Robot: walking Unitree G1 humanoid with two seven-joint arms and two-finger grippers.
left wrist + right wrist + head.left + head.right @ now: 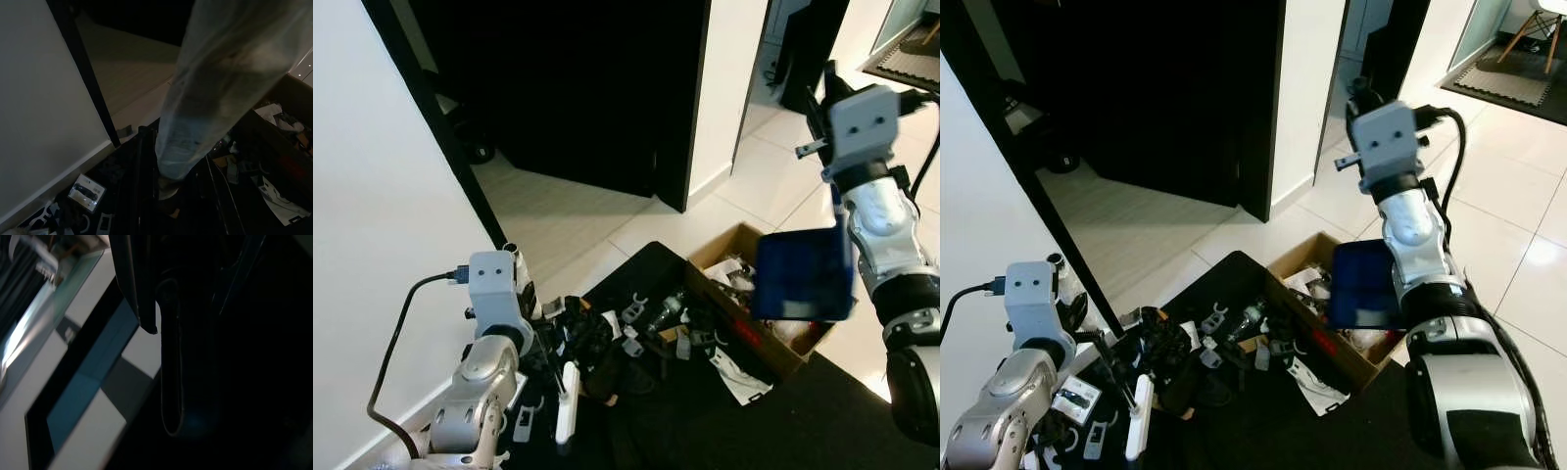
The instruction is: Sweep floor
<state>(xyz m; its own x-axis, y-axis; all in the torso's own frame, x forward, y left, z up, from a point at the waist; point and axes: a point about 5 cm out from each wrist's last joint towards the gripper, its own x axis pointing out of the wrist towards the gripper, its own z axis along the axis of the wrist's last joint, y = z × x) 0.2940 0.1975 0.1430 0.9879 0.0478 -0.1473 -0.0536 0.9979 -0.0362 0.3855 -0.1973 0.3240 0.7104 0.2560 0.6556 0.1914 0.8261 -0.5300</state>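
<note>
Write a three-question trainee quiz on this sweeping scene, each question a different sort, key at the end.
1. True or false: the blue dustpan is above the cardboard box.
2. The mat under the scattered clips is: A white, B black, C red.
3. Fill in: the left arm's white handle points down at the ____.

Key: 1 true. 2 B. 3 mat.

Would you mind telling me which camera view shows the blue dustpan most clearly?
The right eye view: the blue dustpan hangs over the cardboard box, outline sharp. In the left eye view it is blurrier. The right wrist view offers a dark close-up; the left wrist view looks toward the box.
</note>
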